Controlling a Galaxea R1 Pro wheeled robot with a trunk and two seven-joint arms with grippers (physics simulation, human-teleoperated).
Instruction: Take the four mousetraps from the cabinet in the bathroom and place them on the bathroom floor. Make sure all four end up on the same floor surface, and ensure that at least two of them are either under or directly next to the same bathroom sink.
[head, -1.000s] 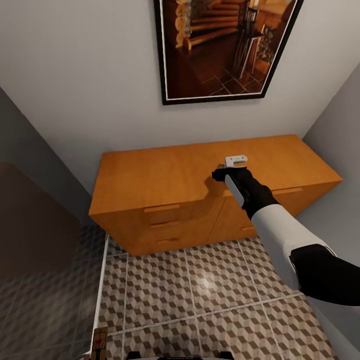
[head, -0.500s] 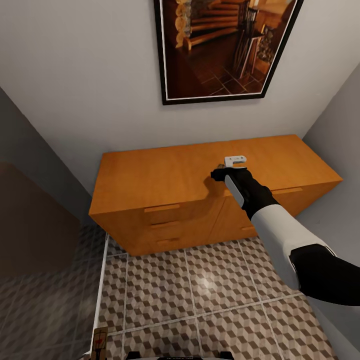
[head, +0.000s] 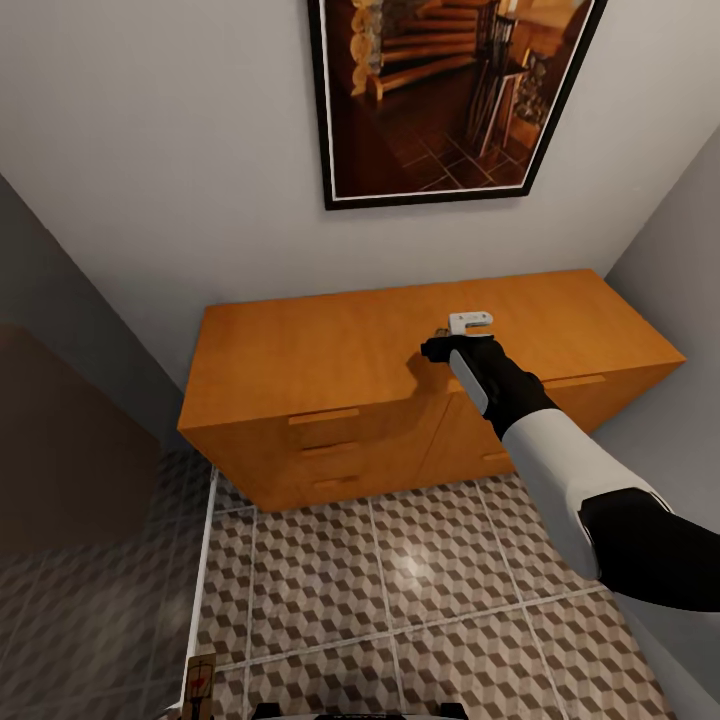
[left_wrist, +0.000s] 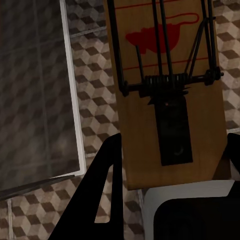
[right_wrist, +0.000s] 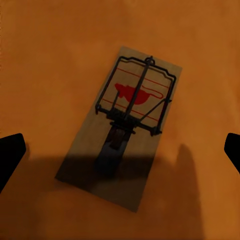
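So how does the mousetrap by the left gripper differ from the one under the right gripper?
The left mousetrap sits between the left gripper fingers above the tiled floor; the right mousetrap lies free on the cabinet top, under the open right gripper. Both show a red mouse print.

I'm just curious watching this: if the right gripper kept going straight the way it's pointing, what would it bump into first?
Probably the mousetrap lying flat on the cabinet top, centred between the right gripper's open fingers; the gap above it is hard to judge.

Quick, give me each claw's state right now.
Left claw: shut on a mousetrap, above the tiled floor.
Right claw: open, over another mousetrap lying on the cabinet top.
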